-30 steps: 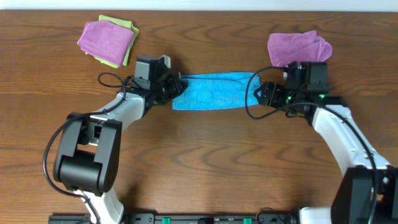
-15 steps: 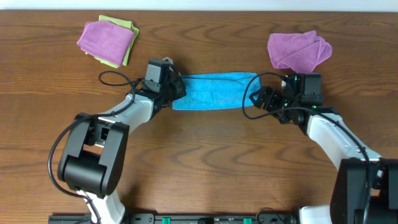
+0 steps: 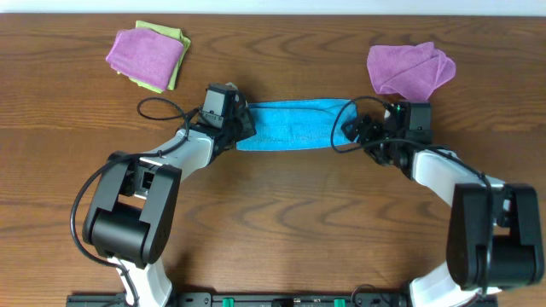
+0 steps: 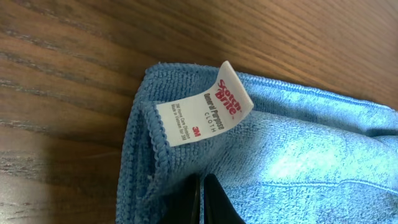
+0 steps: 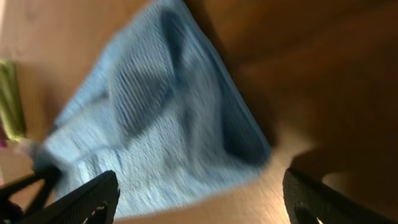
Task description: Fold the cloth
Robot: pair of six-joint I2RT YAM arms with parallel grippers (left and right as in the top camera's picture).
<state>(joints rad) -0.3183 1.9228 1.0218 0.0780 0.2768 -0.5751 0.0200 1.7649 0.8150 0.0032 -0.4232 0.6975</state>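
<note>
**Both arms reach in at the ends of the blue strip**

The left arm stretches up and to the right from its base, its wrist low over the table point(image 3: 281, 222), and the left gripper point(image 3: 242, 128) sits at the left end of the cloth point(image 3: 294, 124). In the left wrist view its fingers point(image 4: 214, 202) are pressed together on the cloth's folded edge, just below the white tag point(image 4: 208, 106), which stands up from the corner. The right arm bends in from the other side, and the right gripper point(image 3: 348, 130) is at the cloth's right end. In the blurred right wrist view its fingers point(image 5: 81, 199) are spread wide, with the cloth's corner between them and nothing pinched.

The cloth lies as a long narrow band across the middle of the table. One purple cloth point(image 3: 408, 68) lies beyond its right end, and another purple cloth point(image 3: 145, 51) sits on a lime-green cloth point(image 3: 177, 68) at the far left.

Compared with a second ago, the right wrist has moved left and closer to the cloth, and its elbow has swung inward. The left wrist has shifted slightly right. The cloth has not moved.
</note>
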